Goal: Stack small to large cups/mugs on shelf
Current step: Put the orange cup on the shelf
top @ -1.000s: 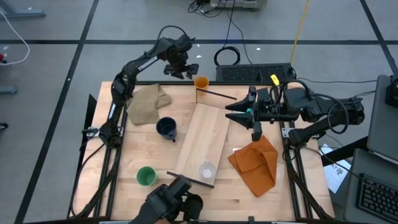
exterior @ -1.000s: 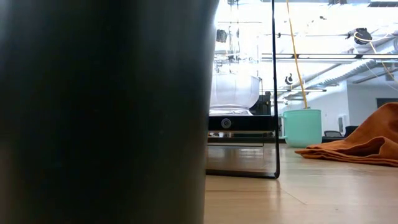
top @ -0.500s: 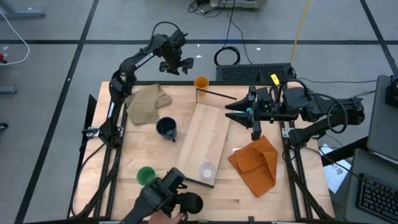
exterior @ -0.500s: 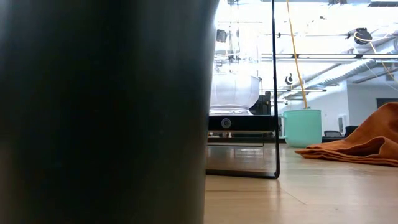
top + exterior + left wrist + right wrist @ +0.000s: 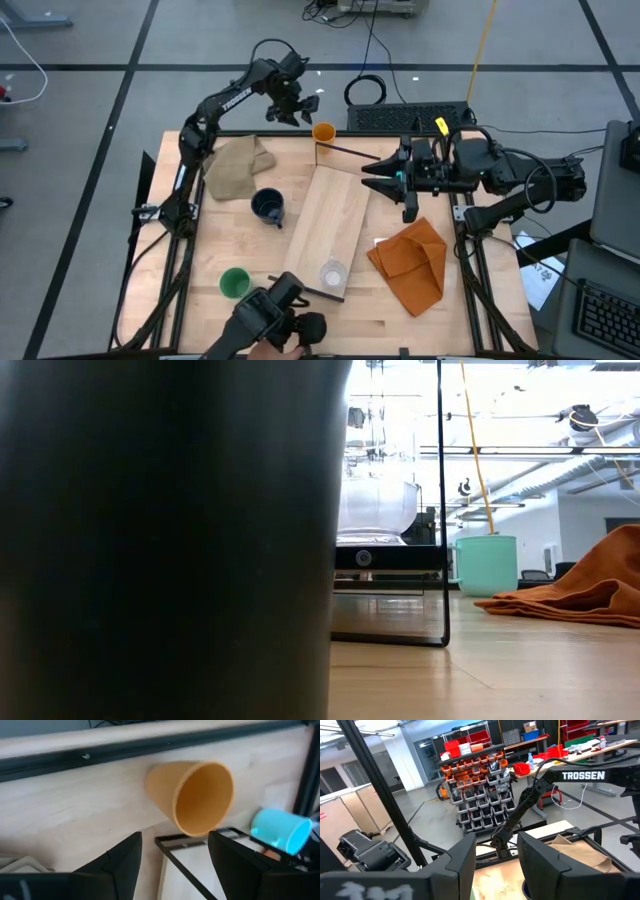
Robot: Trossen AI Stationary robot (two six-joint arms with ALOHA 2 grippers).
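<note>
One cup on the shelf [image 5: 335, 215] so far: the clear cup [image 5: 332, 272], alone at its end. Left gripper [image 5: 297, 106] has fingers open and empty, orange cup [image 5: 195, 795] on the table just ahead of them. Right gripper [image 5: 372, 179] fingers part open, holding nothing, over the shelf edge. Navy mug [image 5: 267, 207] and green cup [image 5: 234, 283] not yet placed.

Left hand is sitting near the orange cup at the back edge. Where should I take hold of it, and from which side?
Grip the orange cup across its rim and upper wall, coming down from above. It stands upright and open-topped beside the shelf end strip, and it tapers toward the base, so lower down it could slip. The left hand is open just behind it.
</note>
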